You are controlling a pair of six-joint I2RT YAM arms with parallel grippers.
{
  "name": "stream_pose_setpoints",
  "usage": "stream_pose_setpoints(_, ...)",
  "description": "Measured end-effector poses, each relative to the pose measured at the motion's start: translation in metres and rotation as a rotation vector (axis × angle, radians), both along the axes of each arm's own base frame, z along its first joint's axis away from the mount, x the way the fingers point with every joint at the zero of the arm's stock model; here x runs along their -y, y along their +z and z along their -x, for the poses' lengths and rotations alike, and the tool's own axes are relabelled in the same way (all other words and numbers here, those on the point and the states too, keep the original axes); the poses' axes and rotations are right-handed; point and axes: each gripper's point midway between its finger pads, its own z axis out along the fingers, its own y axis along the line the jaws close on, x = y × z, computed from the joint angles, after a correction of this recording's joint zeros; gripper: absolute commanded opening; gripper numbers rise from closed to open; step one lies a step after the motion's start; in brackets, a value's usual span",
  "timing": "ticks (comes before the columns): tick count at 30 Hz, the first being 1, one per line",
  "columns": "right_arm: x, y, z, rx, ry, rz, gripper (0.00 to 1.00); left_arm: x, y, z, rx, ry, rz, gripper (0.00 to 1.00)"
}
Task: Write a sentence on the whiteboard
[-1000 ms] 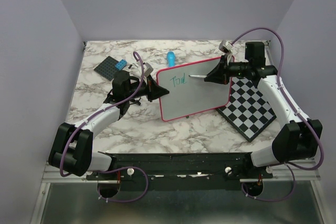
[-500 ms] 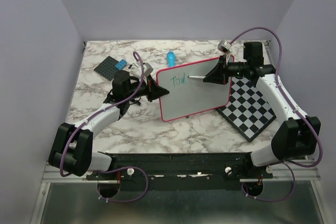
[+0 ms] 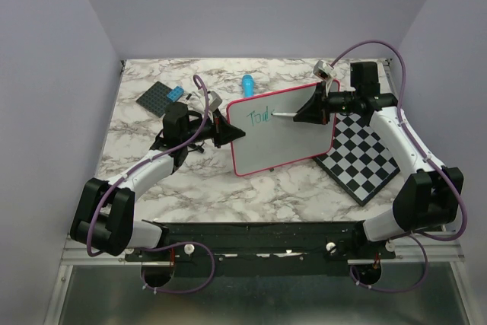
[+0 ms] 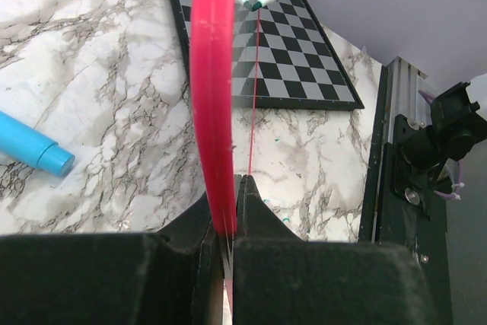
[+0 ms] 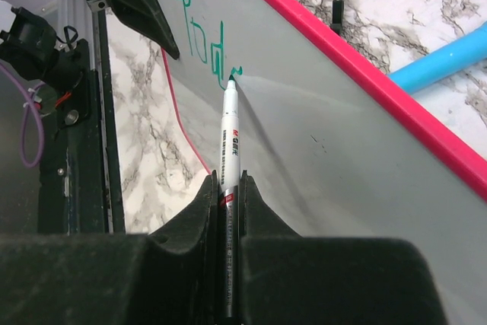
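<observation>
The whiteboard (image 3: 285, 138), white with a pink-red rim, is propped up at a tilt. My left gripper (image 3: 228, 129) is shut on its left edge; the left wrist view shows the rim (image 4: 213, 74) pinched in that gripper (image 4: 232, 188). My right gripper (image 3: 310, 110) is shut on a white marker (image 3: 281, 113). In the right wrist view the marker (image 5: 228, 142) runs out of the gripper (image 5: 227, 180) with its green tip touching the board (image 5: 342, 135). The sentence (image 5: 202, 39) is a few green letters at the board's upper left, ending at the tip.
A black-and-white checkered board (image 3: 365, 154) lies flat to the right, partly under the whiteboard. A light blue toy microphone lies behind the whiteboard. A dark studded plate (image 3: 156, 98) with a blue brick (image 3: 176, 93) sits at the back left.
The marker tip has shifted a little on the board and the green writing has grown by a stroke. The left arm and the whiteboard have stayed put.
</observation>
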Motion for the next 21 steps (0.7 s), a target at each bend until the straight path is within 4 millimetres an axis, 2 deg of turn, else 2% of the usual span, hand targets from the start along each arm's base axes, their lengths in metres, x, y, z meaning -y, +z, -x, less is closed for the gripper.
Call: stream_pose_setpoints(21,0.0040,-0.0048,0.0011,-0.002,-0.004,0.018,0.00,-0.0001,-0.0002,0.0000,0.002,0.000,-0.001,0.00)
